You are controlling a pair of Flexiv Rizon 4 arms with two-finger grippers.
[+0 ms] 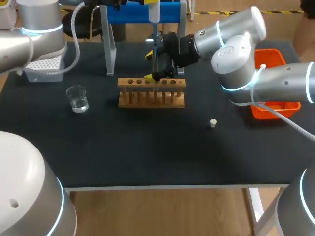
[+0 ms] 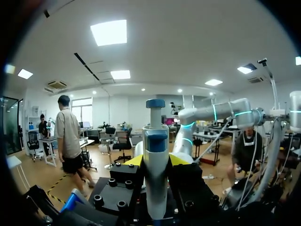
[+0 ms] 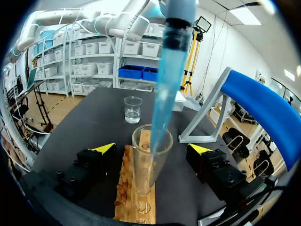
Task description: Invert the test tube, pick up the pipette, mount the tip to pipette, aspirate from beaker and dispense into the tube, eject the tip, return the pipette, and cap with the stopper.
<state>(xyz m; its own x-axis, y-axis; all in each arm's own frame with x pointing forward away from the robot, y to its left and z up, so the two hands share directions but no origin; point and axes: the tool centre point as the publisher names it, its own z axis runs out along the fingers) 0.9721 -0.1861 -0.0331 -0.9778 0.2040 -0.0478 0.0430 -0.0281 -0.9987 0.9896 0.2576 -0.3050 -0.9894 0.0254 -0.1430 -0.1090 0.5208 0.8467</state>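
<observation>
My left gripper (image 2: 156,160) is shut on the white and blue pipette (image 2: 155,155), which it holds upright above the rack. The pipette's blue tip (image 3: 164,89) reaches down into the mouth of a clear test tube (image 3: 146,165). That tube stands upright in the wooden rack (image 1: 151,93). My right gripper (image 3: 151,148) is open, with a yellow-tipped finger on each side of the tube and neither touching it. In the head view the right gripper (image 1: 160,66) is just behind the rack. A glass beaker (image 1: 78,98) with a little water stands to the rack's left. The small white stopper (image 1: 213,123) lies to its right.
The blue pipette stand (image 1: 142,12) on grey legs rises behind the rack. A white tip box (image 1: 44,66) sits at the back left. An orange bin (image 1: 273,83) is at the right edge, under my right arm.
</observation>
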